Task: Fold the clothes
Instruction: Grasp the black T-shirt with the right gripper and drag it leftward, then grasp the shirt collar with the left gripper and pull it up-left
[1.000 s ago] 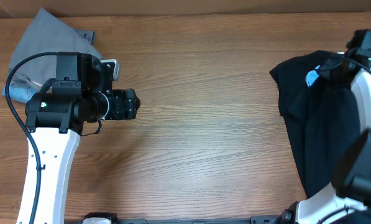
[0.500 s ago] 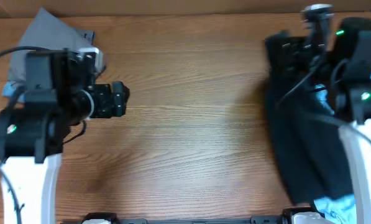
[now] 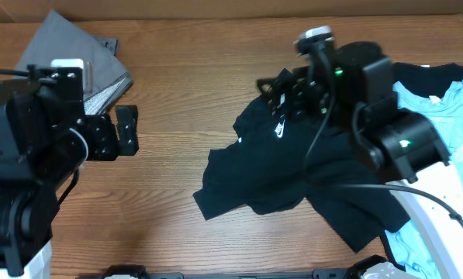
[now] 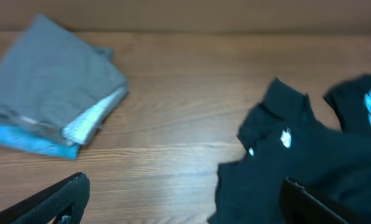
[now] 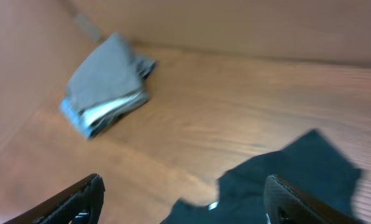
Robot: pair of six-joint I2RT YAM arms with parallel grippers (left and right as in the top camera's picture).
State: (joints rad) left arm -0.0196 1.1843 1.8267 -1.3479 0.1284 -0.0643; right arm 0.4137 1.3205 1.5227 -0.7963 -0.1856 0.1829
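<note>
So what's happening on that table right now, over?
Left gripper open, empty. Right gripper open, over black shirt. Shirt crumpled, unfolded, mid-table. Folded grey stack at far corner, nothing in the way.

**Wooden table and brown back panel.**
The table is a medium-brown board with fine grain running along its length, its surface matte and even in tone. The panel, plain and a lighter tan, stands upright along the table's far edge and meets it in a straight seam; both wrist views show it blurred beyond the table.
</note>
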